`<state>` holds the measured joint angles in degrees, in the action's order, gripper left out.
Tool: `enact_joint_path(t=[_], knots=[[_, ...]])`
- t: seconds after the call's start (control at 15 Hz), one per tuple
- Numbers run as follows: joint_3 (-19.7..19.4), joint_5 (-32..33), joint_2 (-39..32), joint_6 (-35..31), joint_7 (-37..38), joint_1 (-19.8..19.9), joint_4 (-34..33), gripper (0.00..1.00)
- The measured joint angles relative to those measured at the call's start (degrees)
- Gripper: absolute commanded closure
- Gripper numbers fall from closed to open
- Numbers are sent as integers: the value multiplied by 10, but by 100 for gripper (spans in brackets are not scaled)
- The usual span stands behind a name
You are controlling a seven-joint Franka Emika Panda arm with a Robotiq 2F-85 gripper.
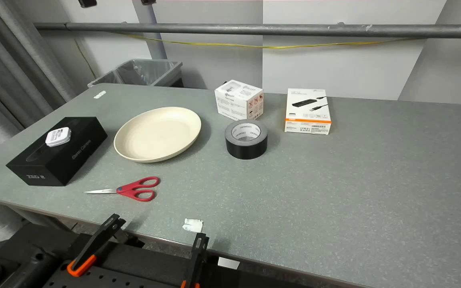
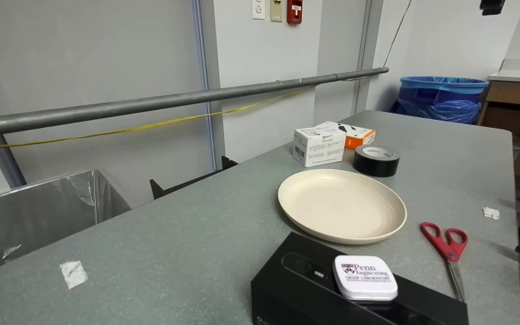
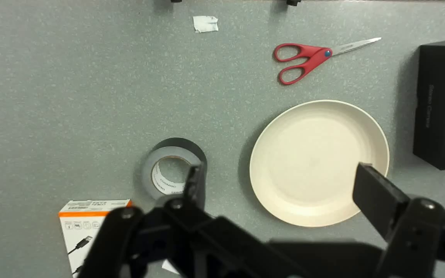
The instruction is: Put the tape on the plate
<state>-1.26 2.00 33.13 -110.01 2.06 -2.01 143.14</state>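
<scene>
Table (image 1: 354,192): grey and speckled; backed by a pale wall (image 1: 218,64) with a grey pipe (image 1: 254,29) running across it.
Gripper (image 3: 279,170): raised over the table; fingers (image 3: 379,200) spread wide, nothing held between them.
Plate (image 3: 317,162): cream; below the gripper, framed by the gap between the fingers in the wrist view; its rim passes behind one finger there.
Tape (image 1: 246,147): black roll, lying flat, hollow upward; below and off to the gripper's side, partly masked by the finger at the left of the wrist view; on the table, apart from the plate.
White box (image 1: 234,102): near the tape; mostly hidden by the gripper in the wrist view.
Orange-banded box (image 3: 77,231): farther out from the gripper, past the tape.
Scissors (image 3: 311,58): back toward the robot's base, nearer than the plate.
Black box (image 3: 433,104): outward of the opposite finger, past the plate; a white tin (image 2: 364,277) rests on it.
Step with the tape: judged to be the approach; no grasp made yet.
Gripper's next move: likely a sideways shift toward the tape, then a descent; the fingers could straddle the roll, if their spread admits it, or pinch its wall with one in the hollow; the white box may leave little room on its side.
</scene>
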Motion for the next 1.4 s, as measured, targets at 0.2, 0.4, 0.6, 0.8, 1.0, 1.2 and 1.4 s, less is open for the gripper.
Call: enact_joint_path(t=[0.2,0.4,0.6,0.8,1.0,1.2,1.4], knots=[[0,7,-14,-27,4,1,0,0],[0,28,-73,-108,6,13,0,0],[-8,43,-160,-185,5,31,-4,0],[-18,48,-240,-229,5,46,-20,0],[-24,48,-281,-234,5,50,-34,0],[-21,48,-274,-234,5,50,-33,0],[-21,48,-272,-234,5,50,-33,0]])
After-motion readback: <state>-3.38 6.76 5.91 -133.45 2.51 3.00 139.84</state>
